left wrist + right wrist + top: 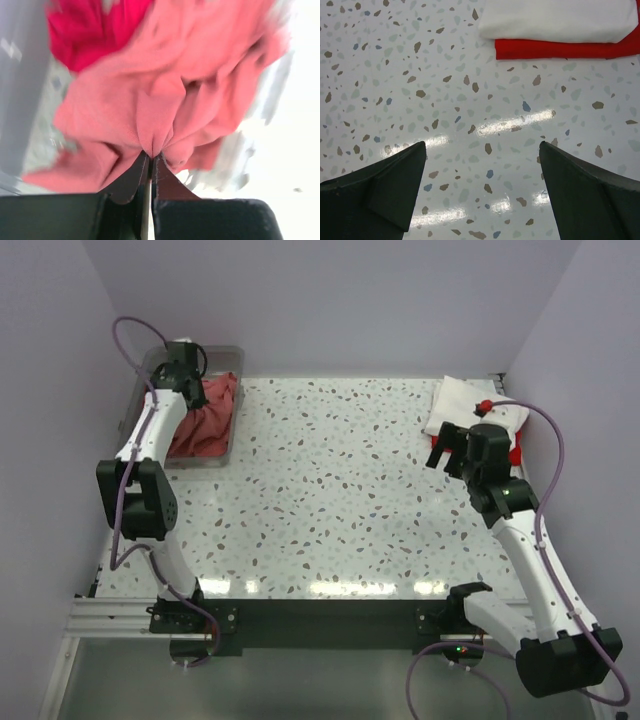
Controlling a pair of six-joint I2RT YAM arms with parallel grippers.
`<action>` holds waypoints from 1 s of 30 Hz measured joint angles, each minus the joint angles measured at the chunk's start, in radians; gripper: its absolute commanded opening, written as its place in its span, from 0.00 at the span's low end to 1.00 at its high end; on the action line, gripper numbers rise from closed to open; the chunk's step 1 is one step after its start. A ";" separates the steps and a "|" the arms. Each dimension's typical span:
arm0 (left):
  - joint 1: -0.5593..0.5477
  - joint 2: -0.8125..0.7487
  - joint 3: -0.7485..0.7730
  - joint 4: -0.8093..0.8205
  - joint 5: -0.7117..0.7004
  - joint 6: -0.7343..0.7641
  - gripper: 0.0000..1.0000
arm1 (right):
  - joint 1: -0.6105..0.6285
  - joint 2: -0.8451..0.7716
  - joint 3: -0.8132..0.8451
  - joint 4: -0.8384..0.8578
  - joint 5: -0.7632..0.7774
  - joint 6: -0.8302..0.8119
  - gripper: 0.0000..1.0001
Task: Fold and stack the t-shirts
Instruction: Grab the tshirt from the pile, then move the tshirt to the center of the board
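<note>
Pinching the coral-red t-shirt [125, 100] heaped directly ahead in the bin [222, 348] at the worktop's [330, 500] far-left corner, the left end effector [151, 159] is nearer; the right end effector [482, 155] stands spread at the far-right edge.

My left arm [148, 437] and right arm [532, 552] are white with black joints (purple cables [116, 335] along both), fingers [385, 190] black.
</note>
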 measured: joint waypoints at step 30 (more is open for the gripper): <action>-0.337 -0.359 0.270 0.136 0.649 -0.037 0.00 | 0.000 0.090 0.005 0.052 -0.084 0.033 0.99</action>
